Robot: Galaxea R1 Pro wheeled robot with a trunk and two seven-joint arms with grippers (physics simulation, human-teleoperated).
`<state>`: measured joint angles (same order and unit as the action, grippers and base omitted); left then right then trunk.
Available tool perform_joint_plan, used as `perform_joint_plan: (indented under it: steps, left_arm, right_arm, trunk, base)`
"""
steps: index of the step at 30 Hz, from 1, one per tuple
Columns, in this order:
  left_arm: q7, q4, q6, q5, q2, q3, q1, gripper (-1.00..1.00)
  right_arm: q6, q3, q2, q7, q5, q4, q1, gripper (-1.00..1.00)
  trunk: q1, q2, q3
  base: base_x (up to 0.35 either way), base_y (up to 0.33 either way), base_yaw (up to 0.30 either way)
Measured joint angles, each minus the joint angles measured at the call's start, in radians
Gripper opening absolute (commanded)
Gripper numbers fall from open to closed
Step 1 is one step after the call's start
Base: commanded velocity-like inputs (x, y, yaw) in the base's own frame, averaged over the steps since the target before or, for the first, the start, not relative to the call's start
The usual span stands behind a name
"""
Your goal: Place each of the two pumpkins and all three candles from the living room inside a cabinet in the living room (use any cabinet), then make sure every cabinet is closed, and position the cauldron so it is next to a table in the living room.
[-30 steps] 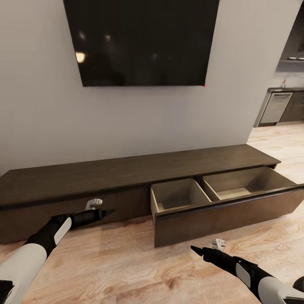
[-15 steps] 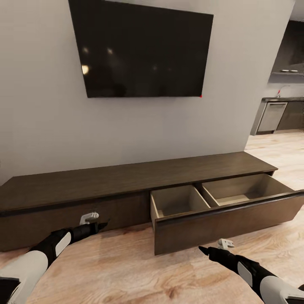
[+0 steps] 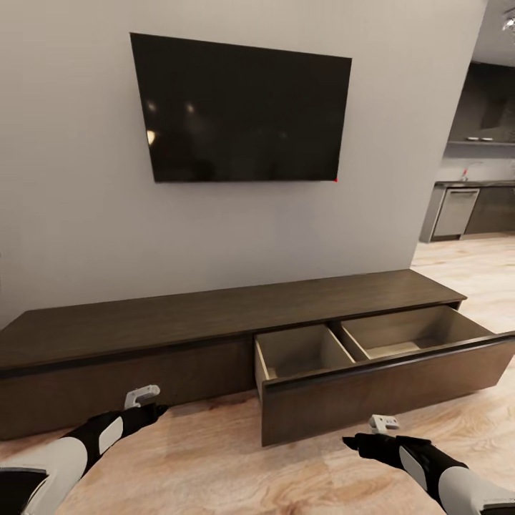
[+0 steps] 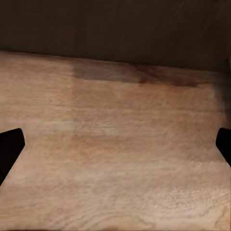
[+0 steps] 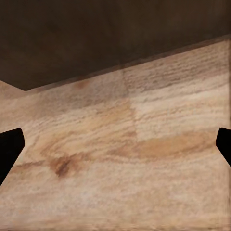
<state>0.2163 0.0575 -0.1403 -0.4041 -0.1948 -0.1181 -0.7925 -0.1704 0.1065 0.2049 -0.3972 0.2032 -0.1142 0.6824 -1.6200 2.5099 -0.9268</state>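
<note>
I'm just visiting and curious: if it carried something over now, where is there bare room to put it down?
Both pale-wood compartments of the pulled-out drawer in the long dark-brown cabinet look bare, split by a divider. The cabinet's flat top below the black wall TV is bare too. Nothing looks crowded; both open grippers hang over the plank floor.

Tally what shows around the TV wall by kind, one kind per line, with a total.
Cabinet: 1
Open drawer: 1, with two compartments, nothing visible in either
Wall-hung TV: 1
Robot claws: 2, left claw and right claw, both open with nothing between the fingers
Total: 5
</note>
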Motion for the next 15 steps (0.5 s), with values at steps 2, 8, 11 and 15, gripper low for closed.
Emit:
perform_joint_plan:
  steps: [2,8,11,15]
  left_arm:
    - [-0.004,-0.017,0.015,0.000,0.000,0.000,0.000,1.00]
    - [-0.009,-0.053,0.046,0.001,0.016,-0.001,0.000,1.00]
    - [-0.009,-0.054,0.047,0.001,0.018,-0.001,0.001,1.00]
    - [-0.010,-0.057,0.048,0.001,0.022,-0.002,0.001,1.00]
  right_arm:
    - [-0.009,0.003,0.000,0.003,0.000,0.000,0.000,1.00]
    - [-0.115,0.009,-0.005,0.013,-0.111,0.001,0.000,1.00]
    - [-0.162,0.008,-0.011,0.014,-0.170,0.001,0.000,1.00]
    - [-0.202,0.007,-0.024,0.017,-0.206,0.001,0.000,1.00]
  trunk:
    - [0.001,0.000,0.008]
    - [0.003,-0.002,0.023]
    - [0.003,-0.002,0.020]
    - [0.002,-0.002,0.016]
  base:
    - [0.000,0.000,0.007]
    - [0.000,0.000,0.111]
    - [0.000,0.000,0.231]
    - [-0.058,0.000,0.233]
